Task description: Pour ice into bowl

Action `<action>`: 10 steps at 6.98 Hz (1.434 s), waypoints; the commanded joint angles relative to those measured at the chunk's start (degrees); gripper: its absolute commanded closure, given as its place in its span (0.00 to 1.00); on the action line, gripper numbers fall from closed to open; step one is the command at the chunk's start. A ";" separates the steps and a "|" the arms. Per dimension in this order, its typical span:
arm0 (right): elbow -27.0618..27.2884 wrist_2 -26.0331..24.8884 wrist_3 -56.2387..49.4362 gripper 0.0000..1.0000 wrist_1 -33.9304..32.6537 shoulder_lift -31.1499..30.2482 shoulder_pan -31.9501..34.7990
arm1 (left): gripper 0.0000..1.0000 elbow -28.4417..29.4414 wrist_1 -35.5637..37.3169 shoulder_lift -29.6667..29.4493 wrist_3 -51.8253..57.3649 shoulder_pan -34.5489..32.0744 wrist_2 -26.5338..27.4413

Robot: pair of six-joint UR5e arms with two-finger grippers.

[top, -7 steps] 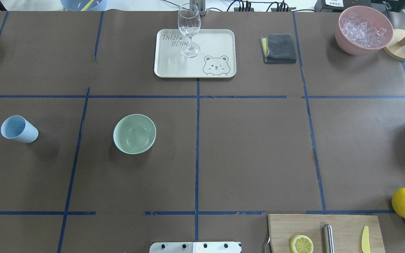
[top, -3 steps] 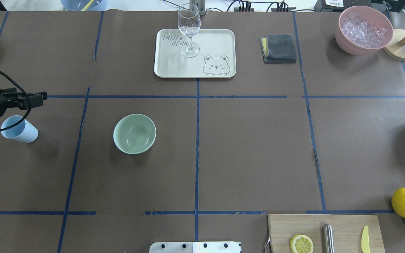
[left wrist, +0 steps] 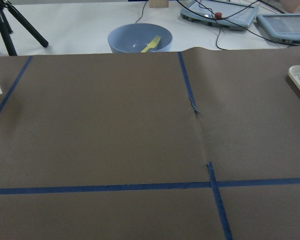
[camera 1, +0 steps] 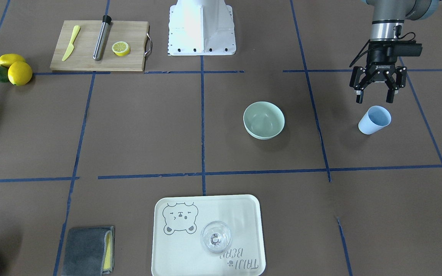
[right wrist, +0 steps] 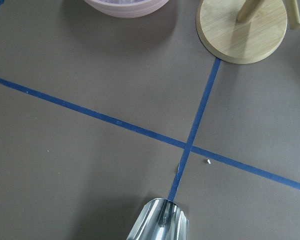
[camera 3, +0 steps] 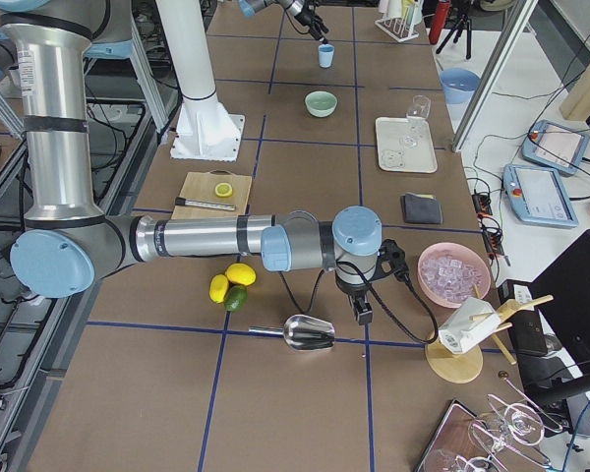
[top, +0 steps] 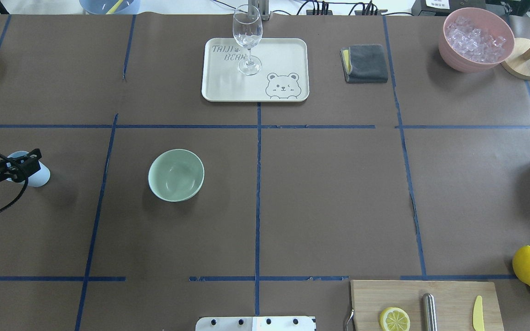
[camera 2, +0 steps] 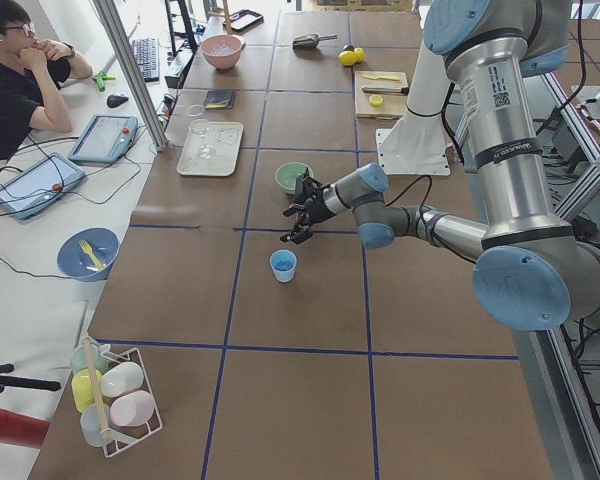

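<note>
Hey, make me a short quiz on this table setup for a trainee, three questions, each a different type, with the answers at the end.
1. True or false: the left gripper is shut on the cup.
2. What stands on the tray? A. a lemon half. B. a wine glass. C. a folded cloth.
3. Fill the gap: right now the bowl holds ____.

Key: 1. False; it is open, near the cup, and holds nothing. 2. B. 3. Nothing; the bowl is empty.
</note>
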 commanded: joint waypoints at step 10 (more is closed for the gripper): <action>-0.09 -0.12 0.24 0.00 0.00 0.95 0.00 | 0.01 15.00 -12.11 -2.99 -3.65 8.96 19.52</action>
